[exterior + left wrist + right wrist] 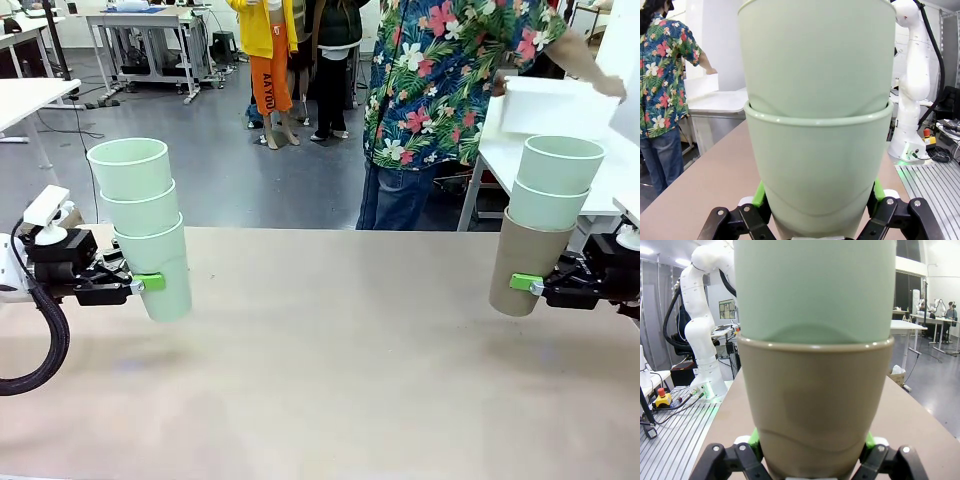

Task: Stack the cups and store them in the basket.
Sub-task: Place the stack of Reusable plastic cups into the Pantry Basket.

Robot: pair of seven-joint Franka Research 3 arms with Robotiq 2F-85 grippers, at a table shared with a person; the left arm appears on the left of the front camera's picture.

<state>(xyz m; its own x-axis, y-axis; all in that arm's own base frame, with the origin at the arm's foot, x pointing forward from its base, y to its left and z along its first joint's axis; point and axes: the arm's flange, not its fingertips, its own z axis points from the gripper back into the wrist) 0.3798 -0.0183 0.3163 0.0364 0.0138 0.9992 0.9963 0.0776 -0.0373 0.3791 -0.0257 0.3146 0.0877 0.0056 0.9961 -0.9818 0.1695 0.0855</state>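
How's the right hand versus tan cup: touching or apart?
Touching. Right wrist view: green pads of the right hand press both sides of the tan cup.

Front camera faces across the table (330, 350); wrist cameras skim it.

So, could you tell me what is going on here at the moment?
Each arm holds a nested stack over the table. The left claw grips three mint green cups by the bottom one; the right claw grips a tan cup with two mint ones inside. The person at the far side holds the white basket.
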